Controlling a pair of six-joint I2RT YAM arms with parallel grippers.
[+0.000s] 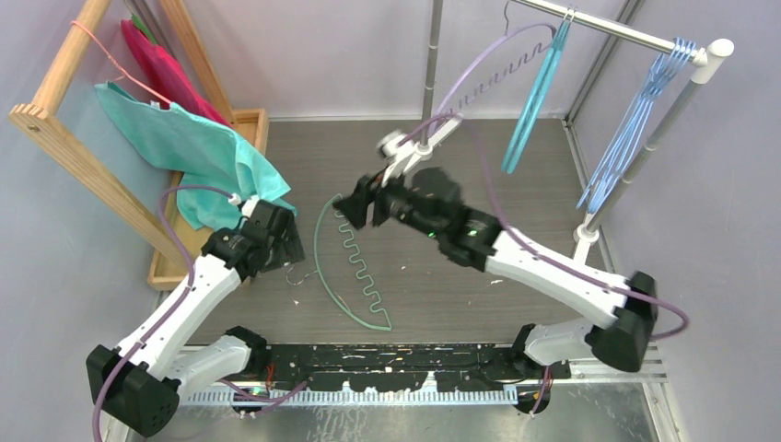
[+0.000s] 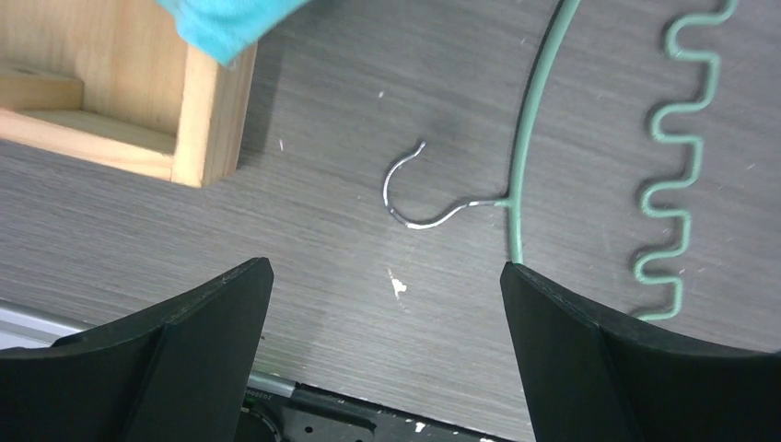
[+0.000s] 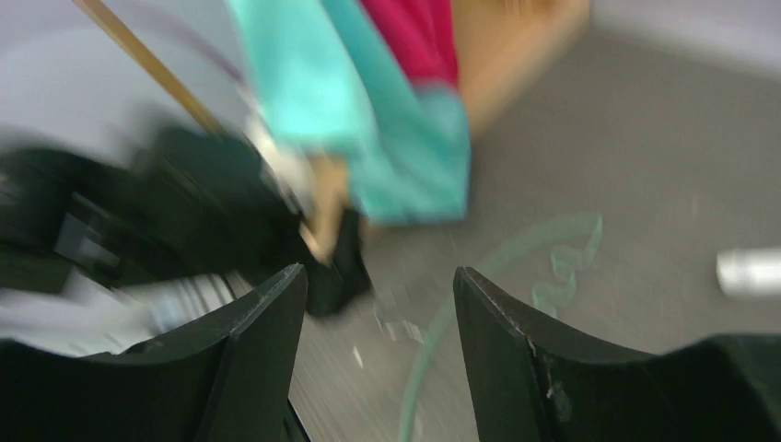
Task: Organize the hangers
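Lying flat on the table (image 1: 553,212) at the overhead view's centre, the green hanger (image 2: 516,175) is flanked by two released, empty claws: left claw (image 2: 384,267) near its hook (image 2: 388,189), right claw (image 3: 379,272) near its upper end.

- No text, label, brand, number or sign can be read in any of the three views;
- the right wrist view is blurred, so any marking there cannot be made out.
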